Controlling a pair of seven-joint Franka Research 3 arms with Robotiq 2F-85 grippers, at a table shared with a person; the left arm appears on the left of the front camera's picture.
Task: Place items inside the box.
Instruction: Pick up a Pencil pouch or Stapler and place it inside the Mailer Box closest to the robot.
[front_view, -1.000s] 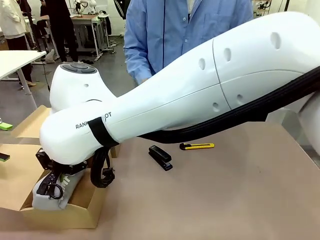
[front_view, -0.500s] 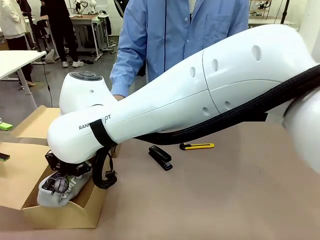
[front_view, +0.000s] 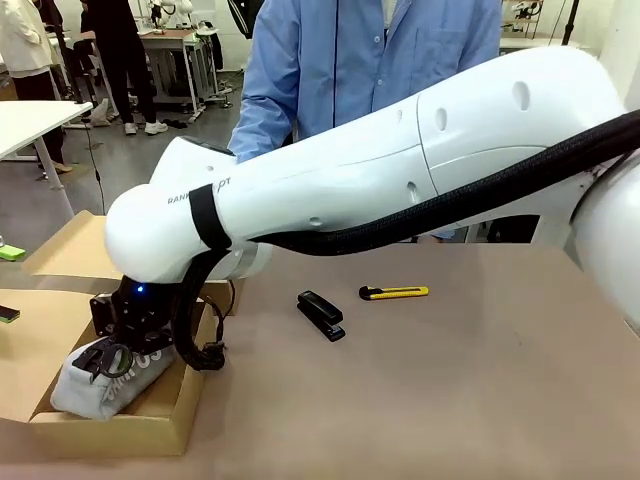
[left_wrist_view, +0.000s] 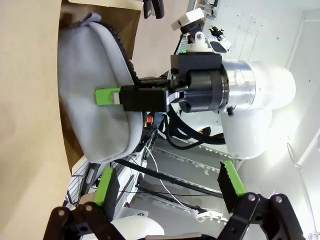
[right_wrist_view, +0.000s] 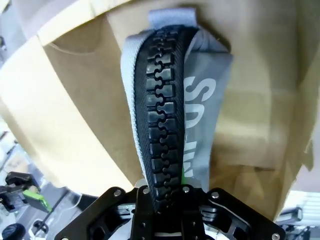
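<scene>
Our right pincer (right_wrist_view: 163, 194) is clamped shut on the zip edge of the grey pencil case (front_view: 100, 385). The case hangs just under it, down inside the cardboard box (front_view: 150, 432). Our left pincer (left_wrist_view: 166, 175) is spread wide with nothing in it, off to the side of the case. The black stapler (front_view: 321, 315) lies on the table (front_view: 450, 400) well apart from the right pincer, and the yellow utility knife (front_view: 394, 293) is farther off again.
</scene>
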